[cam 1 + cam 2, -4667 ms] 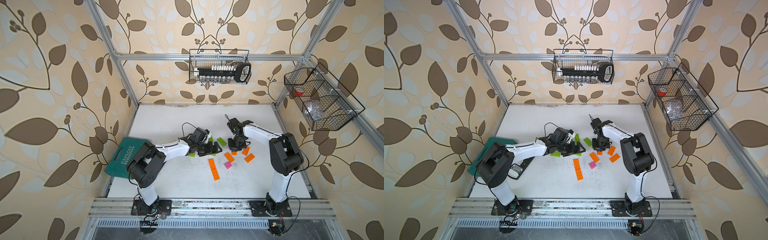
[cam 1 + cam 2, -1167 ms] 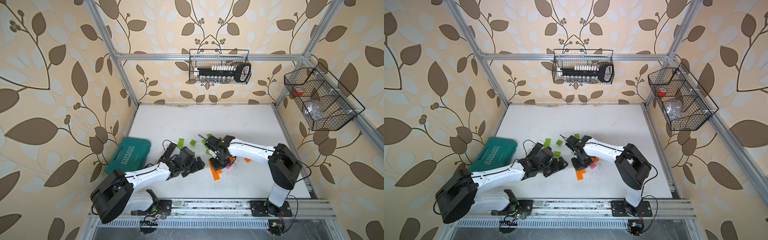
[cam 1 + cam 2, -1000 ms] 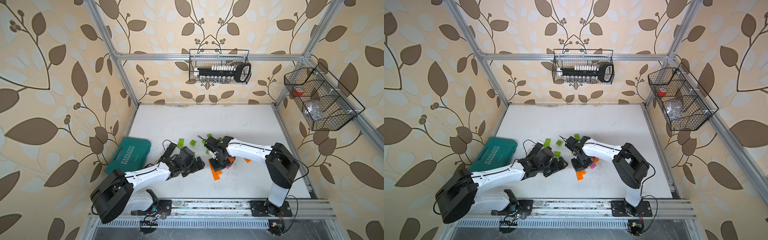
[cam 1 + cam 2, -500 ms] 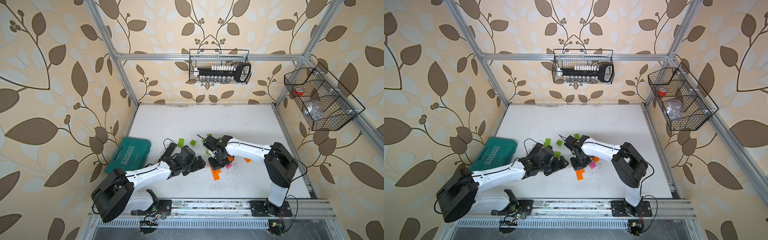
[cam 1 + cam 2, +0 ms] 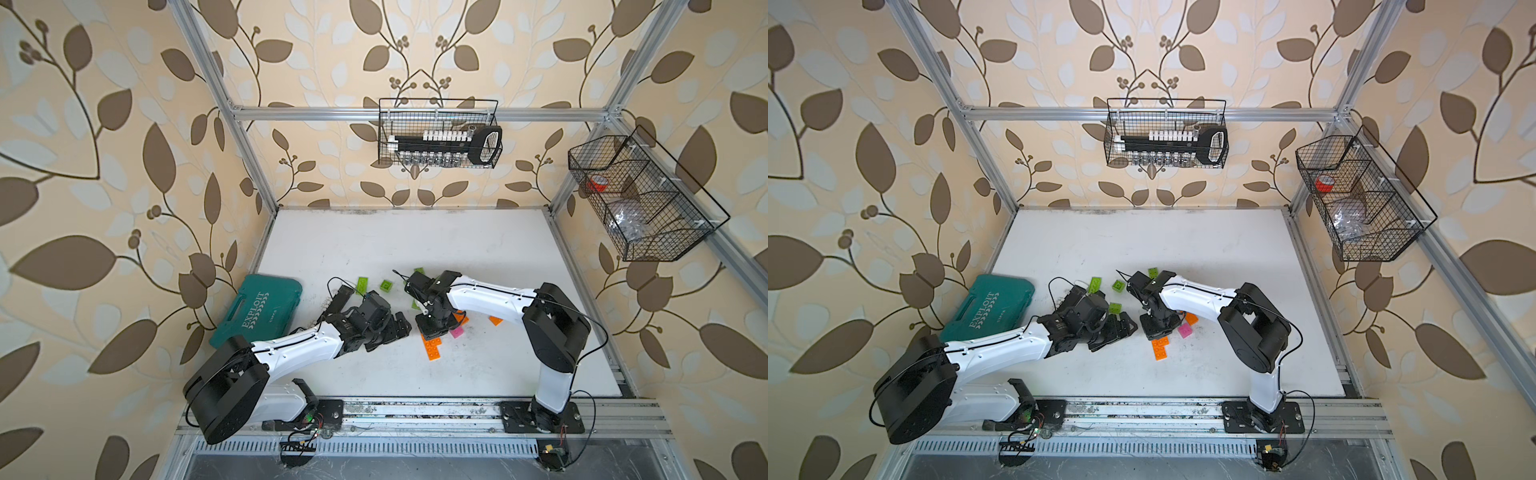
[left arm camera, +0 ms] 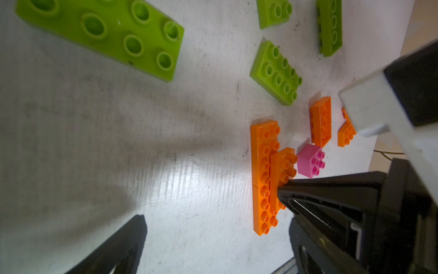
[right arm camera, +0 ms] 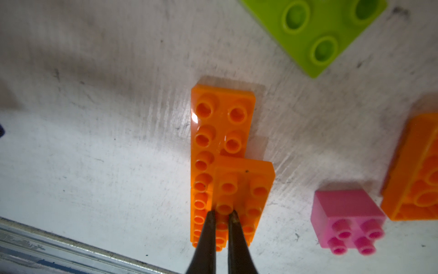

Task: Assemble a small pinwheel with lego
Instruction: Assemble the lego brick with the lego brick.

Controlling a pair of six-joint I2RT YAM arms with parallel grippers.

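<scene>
Orange bricks [image 7: 222,142] sit stacked on the desk [image 5: 374,249], toward 6 o'clock from its centre. The right gripper [image 7: 221,214], fingers pressed together, pushes down on the upper one, I think to seat its studs. At 9 o'clock the left gripper [image 5: 392,332] hovers, fingers spread and empty, probably ready to steady them.

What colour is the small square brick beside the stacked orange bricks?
The brick is pink, clearest in the right wrist view.
</scene>
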